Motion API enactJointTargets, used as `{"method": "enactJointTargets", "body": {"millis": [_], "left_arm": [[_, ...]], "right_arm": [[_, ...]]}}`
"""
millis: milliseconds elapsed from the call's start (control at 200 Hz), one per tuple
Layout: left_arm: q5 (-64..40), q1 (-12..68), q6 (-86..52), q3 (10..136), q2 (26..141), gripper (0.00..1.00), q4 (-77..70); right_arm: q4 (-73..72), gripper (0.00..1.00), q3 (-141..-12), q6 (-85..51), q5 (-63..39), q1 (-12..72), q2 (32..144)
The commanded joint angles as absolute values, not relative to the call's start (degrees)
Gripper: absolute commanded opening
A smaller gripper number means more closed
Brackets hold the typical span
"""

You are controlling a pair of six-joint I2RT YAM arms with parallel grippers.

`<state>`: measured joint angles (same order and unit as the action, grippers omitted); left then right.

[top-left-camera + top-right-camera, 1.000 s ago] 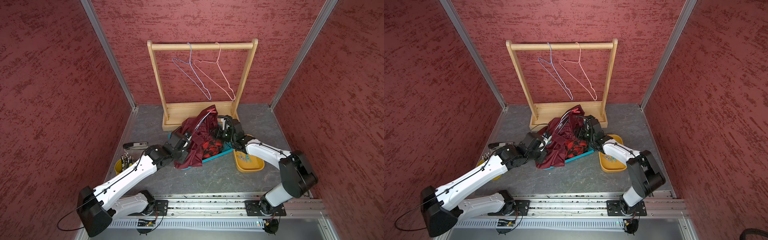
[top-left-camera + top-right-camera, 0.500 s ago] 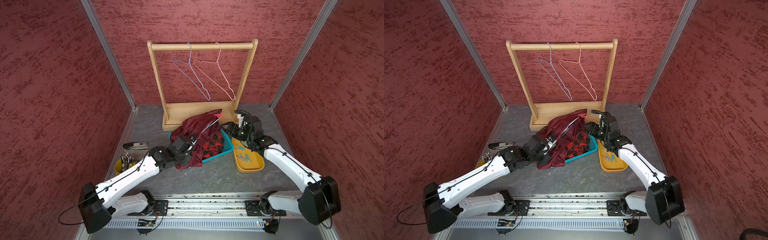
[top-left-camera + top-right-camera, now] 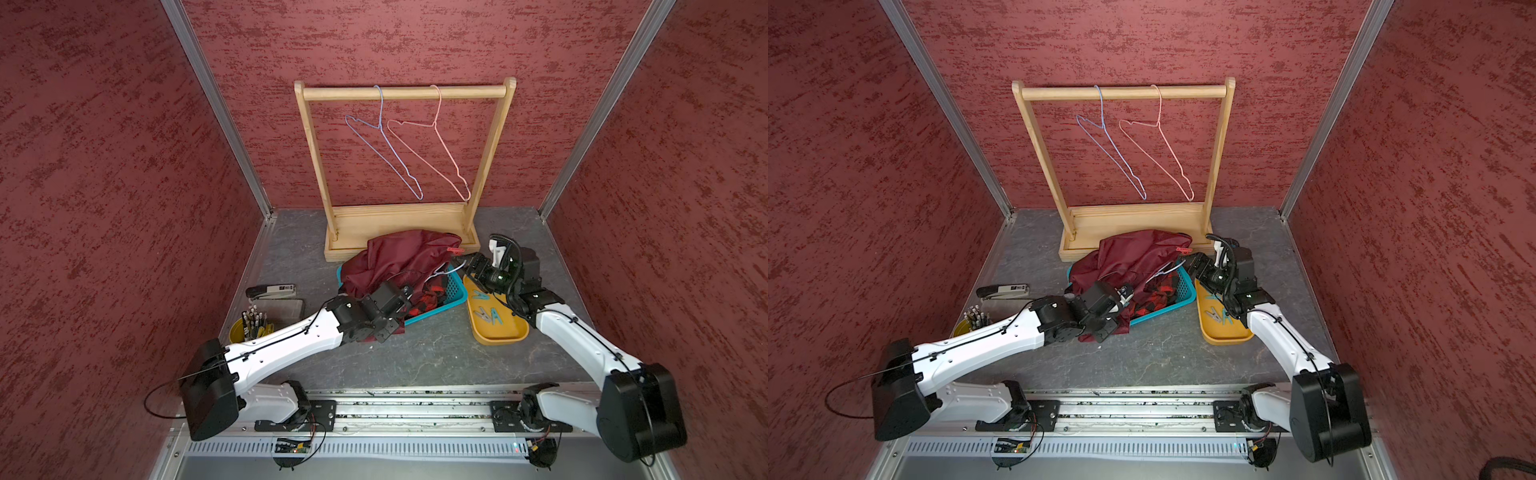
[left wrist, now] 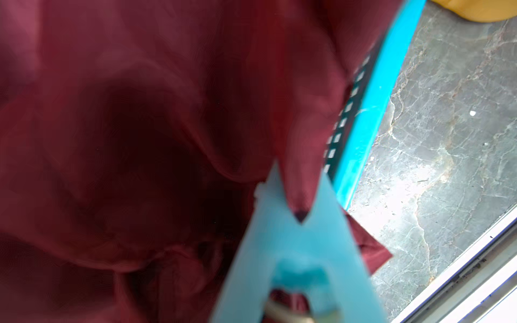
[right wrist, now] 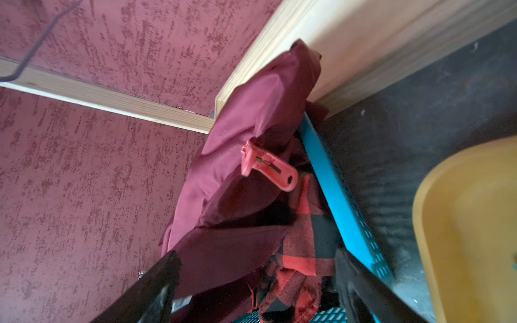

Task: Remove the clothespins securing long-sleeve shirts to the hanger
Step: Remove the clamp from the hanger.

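A maroon shirt (image 3: 407, 257) lies heaped over a red-and-black plaid shirt (image 3: 428, 297) in a teal basket (image 3: 455, 291). A white wire hanger (image 3: 440, 272) sticks out of the heap. My left gripper (image 3: 405, 291) is shut on a teal clothespin (image 4: 296, 251) whose tips straddle a fold of maroon cloth. A red clothespin (image 5: 268, 167) is clipped to the maroon shirt; it also shows in a top view as the red clothespin (image 3: 1183, 249). My right gripper (image 5: 257, 288) stands open just short of it, at the basket's right end, with cloth showing between its fingers (image 5: 156, 288).
A yellow tray (image 3: 505, 336) right of the basket holds loose teal clothespins (image 3: 490, 316). Behind stands a wooden rack (image 3: 405, 92) with a bare blue hanger (image 3: 382, 141) and a bare pink hanger (image 3: 432, 141). At the left are a stapler (image 3: 272, 289) and a pen cup (image 3: 251, 324).
My right gripper pulled back out of the heap toward the tray and opened wide. The maroon shirt, lifted a second ago, has sunk onto the basket. The left gripper has moved down and sideways.
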<state>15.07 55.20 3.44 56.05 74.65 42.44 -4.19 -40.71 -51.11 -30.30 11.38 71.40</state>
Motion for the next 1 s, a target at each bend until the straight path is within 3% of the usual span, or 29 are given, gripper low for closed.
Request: {"method": "enactJointTargets", "body": {"millis": [0,381,781,997], "left_arm": [[15.3,56.8,3.0,56.3,75.4,0.00,40.1],[15.4,58.5,0.7,54.1,75.7,0.00,39.1],[15.2,58.8,-0.1,53.3,75.2,0.00,38.9],[15.2,58.8,-0.3,53.1,75.4,0.00,39.0]], "right_arm": [[-14.1,0.85,-40.6,-55.7,-32.2,11.1,73.1],[-21.7,0.73,-40.4,-60.5,-30.0,10.2,77.9],[-19.6,0.66,-41.3,-58.3,-28.0,8.3,80.4],[-19.0,0.57,-41.3,-57.7,-27.9,8.3,80.2]]}}
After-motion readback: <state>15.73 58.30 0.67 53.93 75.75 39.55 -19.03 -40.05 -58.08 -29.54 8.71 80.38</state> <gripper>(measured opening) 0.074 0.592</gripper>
